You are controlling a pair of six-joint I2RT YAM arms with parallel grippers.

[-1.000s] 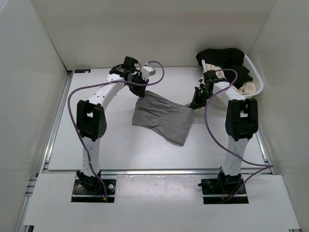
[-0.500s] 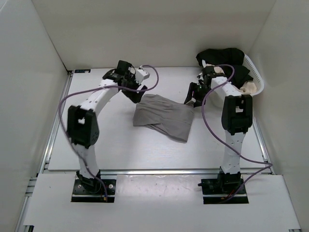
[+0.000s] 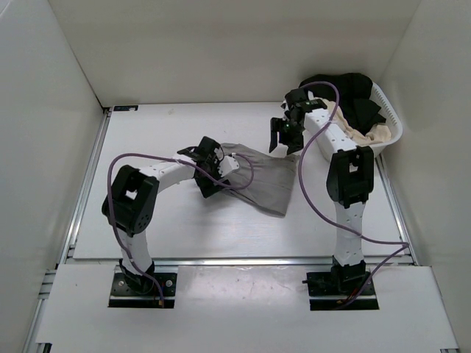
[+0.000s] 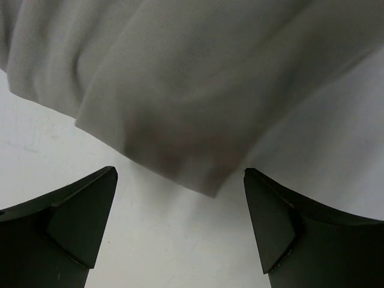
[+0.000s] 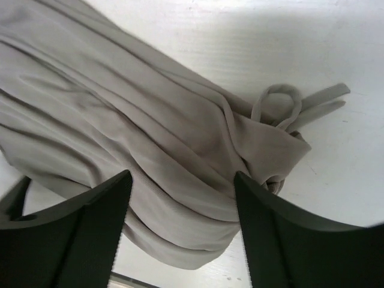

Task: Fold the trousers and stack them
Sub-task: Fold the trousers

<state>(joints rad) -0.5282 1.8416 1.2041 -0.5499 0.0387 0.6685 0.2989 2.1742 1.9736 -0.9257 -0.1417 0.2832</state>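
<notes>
Standing wide open, the left gripper (image 4: 180, 225) holds nothing: bare white worktop (image 3: 154, 220) shows between its two dark fingers (image 4: 72, 222). A pointed corner of the trousers (image 3: 257, 176) reaches in between their tips. Whether the tips touch the cloth cannot be told. In the overhead view this gripper sits low at the left edge of the cloth, with the left arm bent down over the worktop from its base at the near edge.

The right gripper (image 5: 180, 234) is also open, its jaws well apart and gripping nothing. Its wrist camera looks down on creased taupe-grey fabric that runs under and between the fingers. A drawstring (image 5: 277, 102) curls in a loop on the bare surface beside the bunched corner. Seen from above, this gripper hangs over the far right corner of the trousers.

The trousers lie as a folded, flattened bundle on the middle of the worktop, a little toward the right edge, slanting from far left to near right.

A white basket (image 3: 392, 118) stands in the far right corner. It holds a black garment (image 3: 346, 87) and a beige-cream garment (image 3: 374, 135).
</notes>
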